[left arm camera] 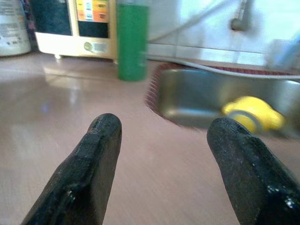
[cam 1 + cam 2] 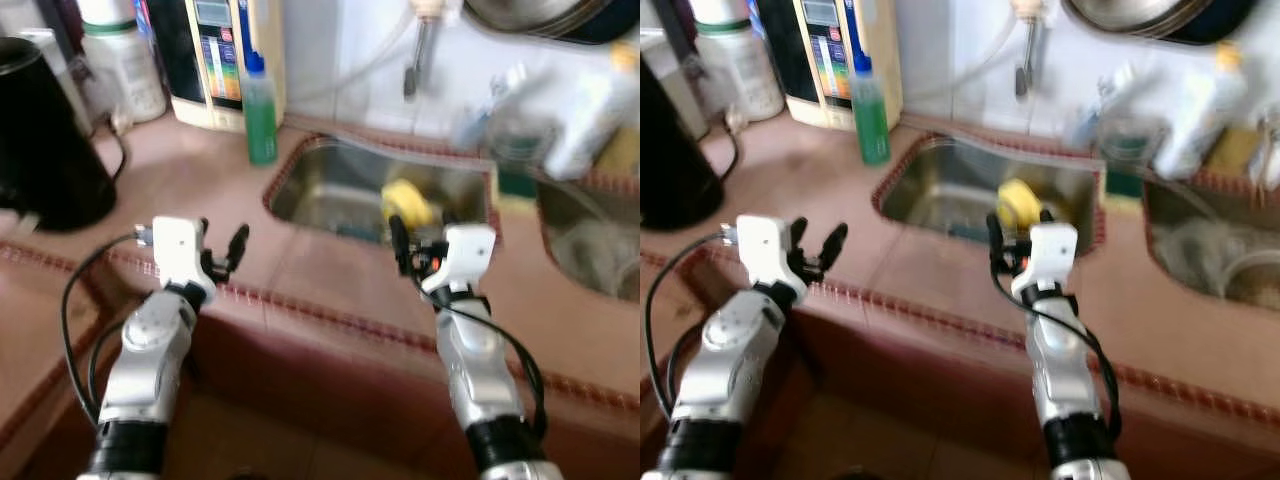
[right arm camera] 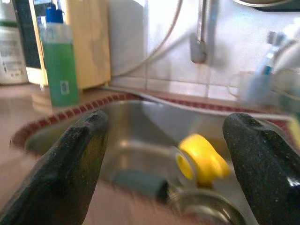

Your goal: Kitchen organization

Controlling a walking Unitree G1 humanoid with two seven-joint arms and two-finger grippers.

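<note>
A black rounded kettle (image 2: 45,135) is running off the left edge of the frame. At upper right, pale bottles and containers (image 2: 590,110) are smearing into blur, and a dark round pan (image 2: 545,15) is being cropped by the top edge.

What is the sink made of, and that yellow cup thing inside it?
The sink looks like stainless steel: grey, shiny, with soft reflections on its walls. The yellow cup looks like plastic: bright, even colour, smooth and slightly glossy, though blur leaves that uncertain.
</note>
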